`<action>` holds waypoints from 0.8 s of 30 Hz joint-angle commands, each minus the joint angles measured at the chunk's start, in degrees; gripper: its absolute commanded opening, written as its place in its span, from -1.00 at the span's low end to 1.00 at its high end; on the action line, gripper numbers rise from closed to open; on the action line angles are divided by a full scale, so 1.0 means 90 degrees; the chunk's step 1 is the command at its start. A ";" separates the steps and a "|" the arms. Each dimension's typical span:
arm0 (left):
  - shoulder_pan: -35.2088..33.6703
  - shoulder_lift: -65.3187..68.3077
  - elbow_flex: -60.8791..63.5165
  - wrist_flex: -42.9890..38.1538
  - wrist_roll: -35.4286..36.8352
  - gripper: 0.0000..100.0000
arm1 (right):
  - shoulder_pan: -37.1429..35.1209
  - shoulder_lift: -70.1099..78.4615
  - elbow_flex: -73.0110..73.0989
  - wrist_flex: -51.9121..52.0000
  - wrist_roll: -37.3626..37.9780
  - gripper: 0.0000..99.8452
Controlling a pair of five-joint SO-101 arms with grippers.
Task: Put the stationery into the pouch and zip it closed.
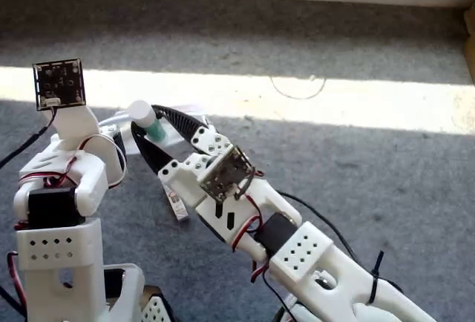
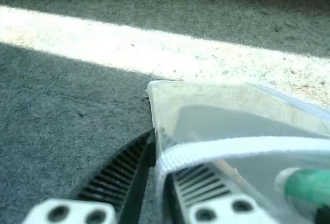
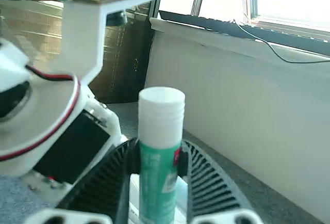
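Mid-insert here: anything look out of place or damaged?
Nothing looks spilled or damaged. The right gripper holds the glue stick between its fingers, close to the clear pouch that the left gripper pinches by its edge. One stray: a small white item lies on the grey surface under the right arm, outside the pouch; I cannot identify it.

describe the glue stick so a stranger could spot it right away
On the grey carpet, follow the right arm to its black end effector. The glue stick is clamped there: a green tube with a white cap, unlike the clear pouch beside it.
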 commanded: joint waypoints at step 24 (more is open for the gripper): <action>0.0073 -0.0181 -0.0063 -0.0049 -0.0049 -0.98 | -0.0024 -0.1226 0.0991 0.0220 0.0068 -0.99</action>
